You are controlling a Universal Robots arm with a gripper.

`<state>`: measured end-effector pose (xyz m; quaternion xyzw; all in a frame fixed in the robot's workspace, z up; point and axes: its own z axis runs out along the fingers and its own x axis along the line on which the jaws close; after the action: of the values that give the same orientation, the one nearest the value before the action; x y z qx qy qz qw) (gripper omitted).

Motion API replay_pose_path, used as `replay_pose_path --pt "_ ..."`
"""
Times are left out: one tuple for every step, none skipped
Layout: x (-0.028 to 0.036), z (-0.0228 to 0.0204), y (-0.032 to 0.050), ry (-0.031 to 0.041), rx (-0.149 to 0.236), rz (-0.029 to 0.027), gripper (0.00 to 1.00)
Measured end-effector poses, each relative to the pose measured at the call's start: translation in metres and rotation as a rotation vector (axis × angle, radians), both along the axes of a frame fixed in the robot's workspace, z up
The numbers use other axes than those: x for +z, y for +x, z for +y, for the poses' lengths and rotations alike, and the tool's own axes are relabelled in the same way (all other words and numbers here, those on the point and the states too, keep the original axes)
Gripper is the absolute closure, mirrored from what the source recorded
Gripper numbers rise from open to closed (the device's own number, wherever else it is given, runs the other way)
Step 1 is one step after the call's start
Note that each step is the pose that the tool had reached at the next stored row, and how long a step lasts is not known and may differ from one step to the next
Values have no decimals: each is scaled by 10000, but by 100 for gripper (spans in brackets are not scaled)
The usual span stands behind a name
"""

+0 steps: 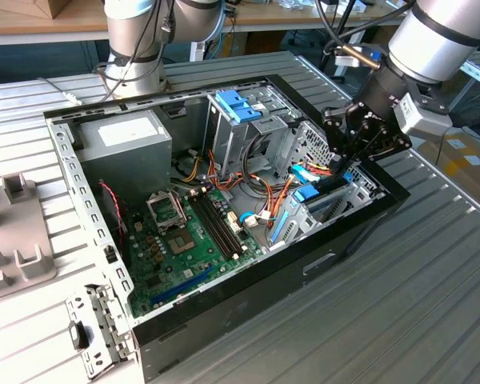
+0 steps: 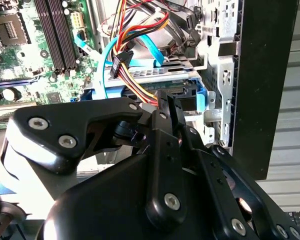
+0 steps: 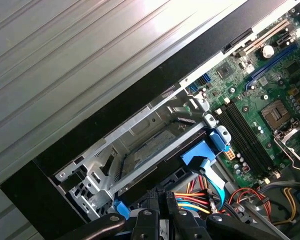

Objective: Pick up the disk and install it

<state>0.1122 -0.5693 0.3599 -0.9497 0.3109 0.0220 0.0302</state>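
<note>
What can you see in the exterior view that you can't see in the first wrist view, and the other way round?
Exterior view: the whole open computer case, the grey power supply box, and the robot arm reaching in from the exterior view's right.
First wrist view: a close look into the metal drive bay.
Both: the green motherboard, the coloured cables, and the black tool right by the drive bay.
</note>
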Motion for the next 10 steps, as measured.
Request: replay_pose_path --pt "1 1 0 -1 0 0 83" --pt "1 1 0 -1 0 0 83" --pt "0 1 0 0 0 0 83" --pt "0 1 0 0 0 0 83" --pt "1 2 0 -1 0 0 83" --pt "1 2 0 -1 0 0 83" --pt "0 2 0 0 0 0 83" --pt "1 2 0 -1 0 0 83" --pt "1 2 0 -1 -1 0 83" --pt "1 2 0 -1 -21 0 83"
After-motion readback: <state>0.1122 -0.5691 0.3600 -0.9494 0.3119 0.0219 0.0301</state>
